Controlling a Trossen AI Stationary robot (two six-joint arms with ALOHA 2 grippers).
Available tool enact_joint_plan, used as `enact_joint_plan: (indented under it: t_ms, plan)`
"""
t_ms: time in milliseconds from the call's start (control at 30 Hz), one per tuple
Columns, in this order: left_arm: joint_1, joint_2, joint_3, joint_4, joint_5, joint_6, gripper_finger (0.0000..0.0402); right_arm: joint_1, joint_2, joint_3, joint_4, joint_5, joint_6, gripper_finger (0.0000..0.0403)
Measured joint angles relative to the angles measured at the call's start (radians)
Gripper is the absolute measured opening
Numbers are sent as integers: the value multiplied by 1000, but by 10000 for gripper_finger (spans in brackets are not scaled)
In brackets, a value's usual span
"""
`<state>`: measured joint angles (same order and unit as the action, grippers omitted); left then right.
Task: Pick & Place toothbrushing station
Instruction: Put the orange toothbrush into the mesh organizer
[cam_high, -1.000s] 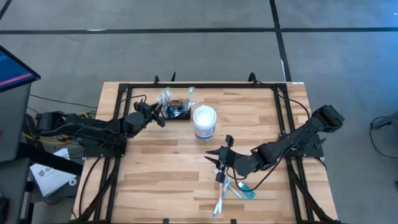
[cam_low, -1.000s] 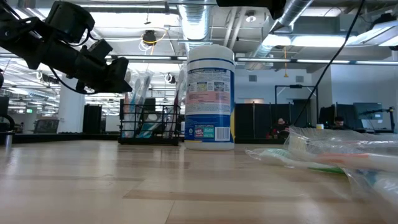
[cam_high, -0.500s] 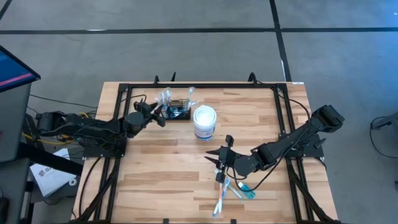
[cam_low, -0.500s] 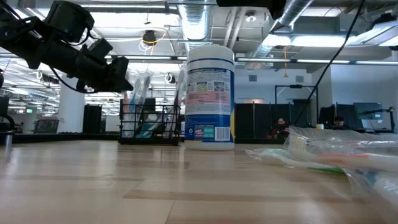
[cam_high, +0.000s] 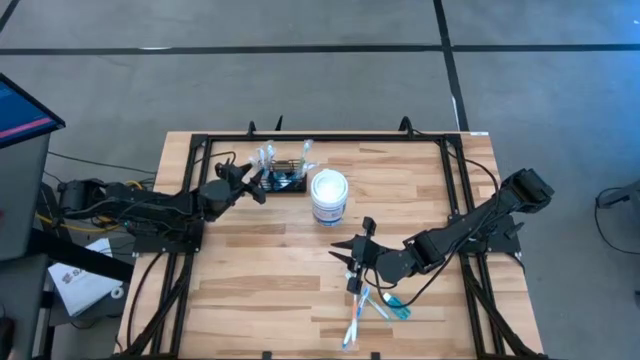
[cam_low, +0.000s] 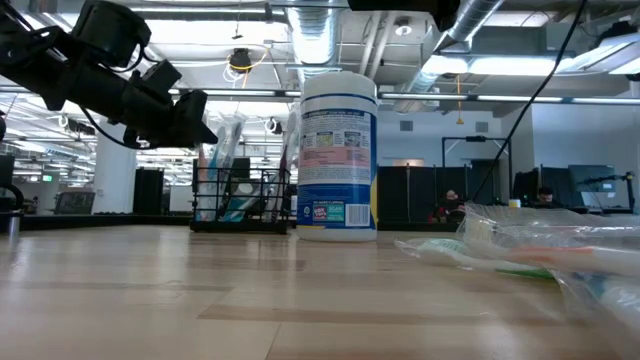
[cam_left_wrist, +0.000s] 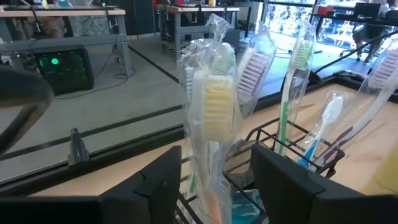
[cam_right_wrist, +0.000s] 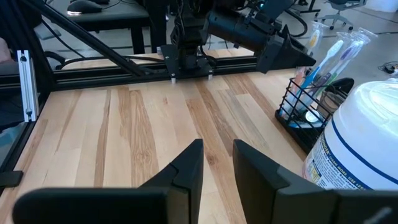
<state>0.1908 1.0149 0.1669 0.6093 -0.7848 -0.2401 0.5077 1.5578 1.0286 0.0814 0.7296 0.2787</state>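
from above we see the whole tabletop (cam_high: 250, 270), with the white tub (cam_high: 329, 195) near its far middle and the toothbrushing station (cam_high: 283, 178) just left of it, close to the far edge. the low view adds what the high one hides: the station's black wire walls (cam_low: 240, 200), upright wrapped toothbrushes (cam_low: 222, 150) in it, and the tub's printed label. a loose pile of wrapped toothbrushes (cam_high: 368, 305) lies on the near right part of the tabletop.

the left wrist view looks straight at a yellow-bristled wrapped toothbrush (cam_left_wrist: 211, 115) standing in the rack, between the left gripper (cam_high: 252, 183) fingers (cam_left_wrist: 163, 180). its jaws stand apart on either side of that brush; we cannot tell whether they touch it. the right gripper (cam_high: 351, 257) hangs over the pile, well apart from the station, jaws slightly apart and holding nothing; the tub partly blocks its view of the rack.
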Motion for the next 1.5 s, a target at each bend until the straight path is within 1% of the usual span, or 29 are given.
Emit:
enact_joint_plan:
  t_ms: [200, 433, 600, 667, 800, 900, 1067, 1233, 1333, 1500]
  plan:
    - [-3, -48, 0, 3, 0, 39, 210, 1, 0, 0, -3, 0, 2, 78]
    - [-29, -136, 0, 2, 6, 86, 219, 2, 0, 0, -9, 0, 2, 78]
    - [-82, -210, 0, 2, 5, 133, 215, 2, 0, 0, -19, 0, 10, 78]
    - [-106, -238, 0, 2, -10, 158, 212, 3, 0, 0, -19, -2, 10, 78]
    - [-159, -292, 0, 2, -58, 211, 207, 3, 0, 0, -23, -34, 10, 78]
    - [-197, -326, 0, 1, -65, 217, 207, 3, 0, 0, -34, -80, 20, 78]
    - [-276, -348, 1, 2, -69, 217, 208, 6, 0, 0, -153, -165, 139, 78]
    - [-369, -345, 1, 3, -68, 208, 208, 38, 1, -3, -316, -184, 285, 78]
    - [-424, -345, 1, 7, -68, 188, 208, 68, 1, -28, -332, -189, 377, 78]
    - [-505, -345, 1, 14, -65, 154, 208, 116, 1, -82, -328, -236, 542, 78]
